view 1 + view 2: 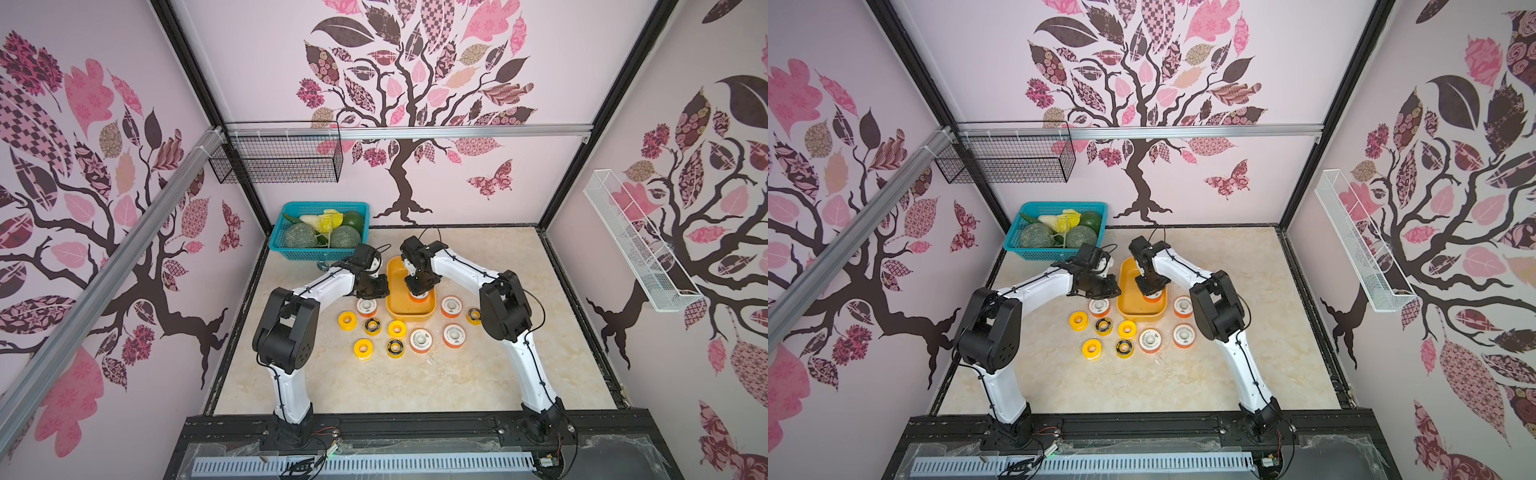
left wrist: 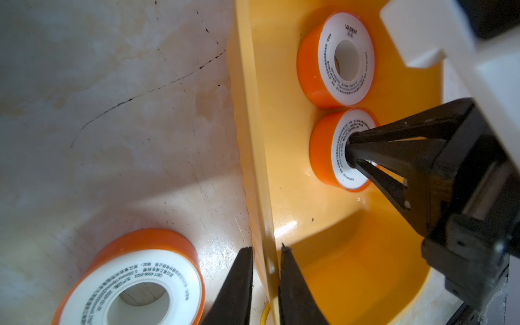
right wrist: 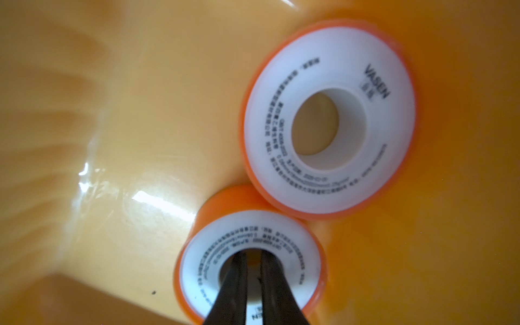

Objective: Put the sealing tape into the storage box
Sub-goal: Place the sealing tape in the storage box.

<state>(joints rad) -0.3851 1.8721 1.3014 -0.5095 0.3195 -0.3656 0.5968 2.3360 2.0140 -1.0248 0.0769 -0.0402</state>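
We see the right gripper tips-down inside the core of a roll, jaws nearly together and pinching nothing. The roll lies flat in the box, axis vertical, touching a second roll. The left gripper clamps the box wall. Likely exit: straight up.

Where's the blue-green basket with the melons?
In both top views the teal lattice plastic basket sits in the far left corner of the table, behind and left of the orange-yellow plastic storage box.

In both top views right gripper covers most of tape rolls inside storage box; table roll cropped in left wrist view; label print blurred.
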